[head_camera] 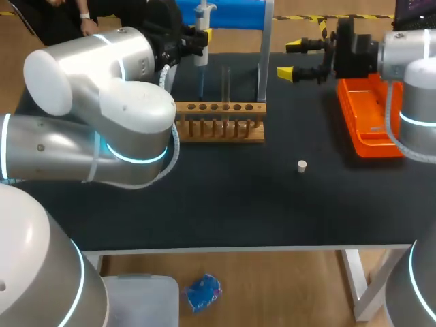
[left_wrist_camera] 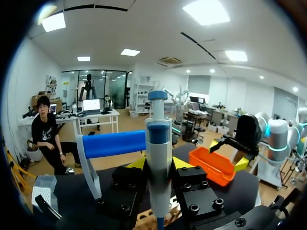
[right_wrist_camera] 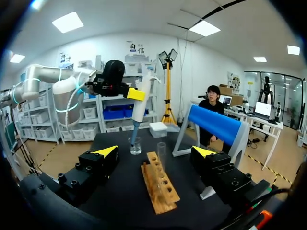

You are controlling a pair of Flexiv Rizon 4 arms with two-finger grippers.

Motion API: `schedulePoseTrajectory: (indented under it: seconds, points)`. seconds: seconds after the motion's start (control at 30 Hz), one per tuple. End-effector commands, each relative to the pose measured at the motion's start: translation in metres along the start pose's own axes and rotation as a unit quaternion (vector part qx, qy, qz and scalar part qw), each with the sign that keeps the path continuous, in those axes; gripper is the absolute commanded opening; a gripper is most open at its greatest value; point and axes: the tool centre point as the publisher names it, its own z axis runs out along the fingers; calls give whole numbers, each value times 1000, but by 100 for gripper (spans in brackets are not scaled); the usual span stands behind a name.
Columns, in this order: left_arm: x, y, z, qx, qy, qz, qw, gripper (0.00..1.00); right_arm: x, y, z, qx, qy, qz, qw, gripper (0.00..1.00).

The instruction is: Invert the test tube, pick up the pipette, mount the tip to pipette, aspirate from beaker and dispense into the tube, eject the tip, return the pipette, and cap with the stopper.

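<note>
Looking down from the head view, you see the left gripper (head_camera: 196,39) clamped on the pipette (head_camera: 202,53), holding it upright behind the wooden rack (head_camera: 219,121). In the left wrist view the pipette's white and blue body stands between the two yellow-tipped fingers (left_wrist_camera: 182,163), which press it from both sides. From the right wrist view, its blue tip (right_wrist_camera: 135,130) points straight down at the mouth of the small glass beaker (right_wrist_camera: 135,146); you cannot tell whether it dips inside. The test tube (right_wrist_camera: 161,149) stands upright in the rack, near the beaker. The right gripper (head_camera: 291,59) hangs over the far right part of the table (head_camera: 238,204) with its fingers wide apart and nothing between them, next to the orange tray (head_camera: 368,119). The white stopper (head_camera: 302,165) lies alone on the dark surface, well apart from the rack.
</note>
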Motion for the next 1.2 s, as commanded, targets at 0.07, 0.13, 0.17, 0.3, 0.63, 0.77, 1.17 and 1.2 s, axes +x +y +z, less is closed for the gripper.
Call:
schedulePoseTrajectory:
  seconds: [0.07,0.13,0.17,0.3,0.63,0.77,1.17,1.2]
  points:
    - [-23,-2,15,0,1,-2,1000,0,-26,5,25,9,6,8,1000,100]
    - [-32,-3,20,-5,-3,-3,1000,0,-34,6,31,10,6,11,1000,100]
    - [-37,-3,22,-5,-3,-4,1000,0,-38,7,34,12,5,13,1000,100]
    - [-53,1,32,-19,-13,-8,1000,0,-52,10,48,18,3,19,1000,100]
    - [-85,7,58,-38,-53,-19,998,0,-74,16,91,26,-4,23,999,100]
    - [-97,10,66,-47,-76,-25,996,0,-82,16,106,27,-10,31,999,100]
    - [-122,10,76,-46,-126,-42,990,0,-96,18,136,34,-5,38,999,100]
    - [-123,9,76,-46,-126,-42,990,0,-96,19,137,34,-5,38,999,100]
